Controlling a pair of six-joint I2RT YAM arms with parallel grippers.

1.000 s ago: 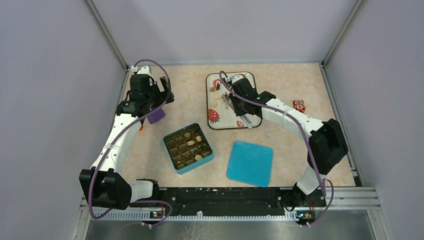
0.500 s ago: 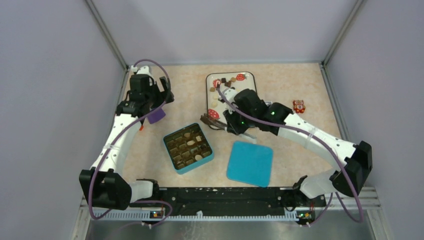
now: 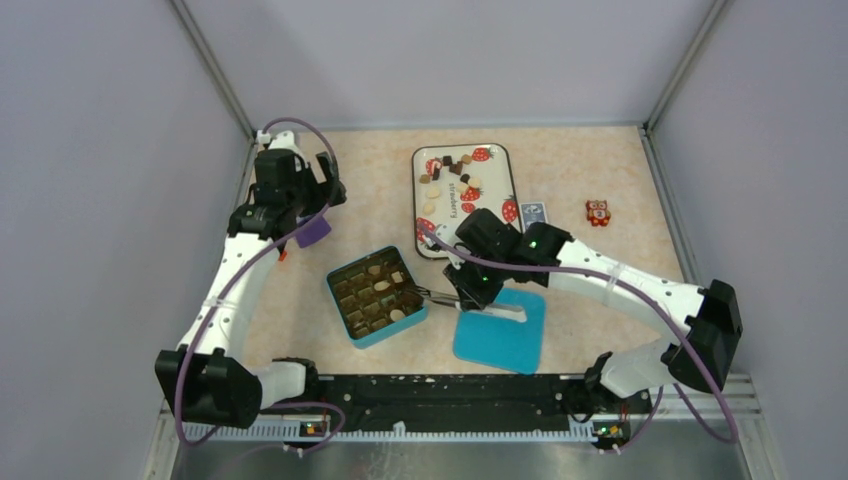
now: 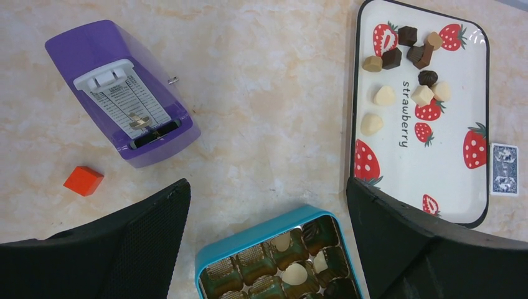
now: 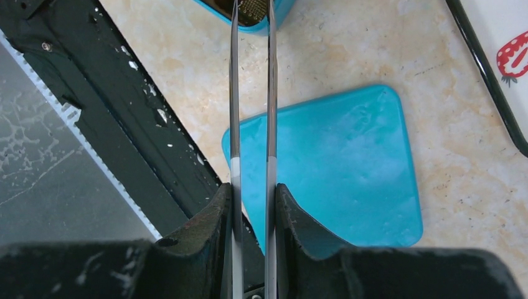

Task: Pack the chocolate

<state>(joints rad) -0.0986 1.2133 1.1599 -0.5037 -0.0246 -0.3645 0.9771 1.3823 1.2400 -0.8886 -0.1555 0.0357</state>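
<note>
Several chocolate pieces (image 3: 452,176) (image 4: 405,68), dark, light brown and cream, lie at the far end of the strawberry tray (image 3: 497,190) (image 4: 454,156). The open teal box (image 3: 342,273) (image 4: 261,233) holds a few pieces (image 4: 294,274) in its cups. My right gripper (image 3: 470,290) (image 5: 252,187) is shut on metal tweezers (image 3: 435,293) (image 5: 235,93), and their tips reach the box's right edge. Whether they carry a piece I cannot tell. My left gripper (image 3: 305,205) (image 4: 268,187) hangs open and empty at the back left.
The teal lid (image 3: 500,330) (image 5: 336,168) lies flat right of the box. A purple device (image 3: 313,231) (image 4: 121,109) and an orange cube (image 3: 284,255) (image 4: 83,180) sit at the left. A playing card (image 3: 535,212) (image 4: 504,169) and an orange owl (image 3: 597,212) lie right of the tray.
My right arm swung from over the tray toward the front, bringing the tweezers to the box's right edge. The left arm stayed put.
</note>
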